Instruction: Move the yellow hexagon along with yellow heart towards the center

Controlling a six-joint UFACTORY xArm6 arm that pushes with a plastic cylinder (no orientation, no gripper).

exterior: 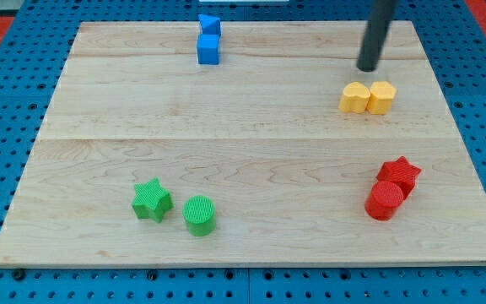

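Note:
The yellow heart [354, 97] and the yellow hexagon [381, 97] sit side by side and touching at the view's upper right of the wooden board [251, 152], the heart on the left. My tip [367, 67] is just above them toward the view's top, a short gap away from both, roughly over the seam between them. The rod rises out of the view's top edge.
A blue cube [208, 49] with another blue block [209, 24] behind it stands at the top middle. A red star [400, 173] and red cylinder [384, 201] touch at the lower right. A green star [151, 200] and green cylinder [199, 214] sit at the lower left.

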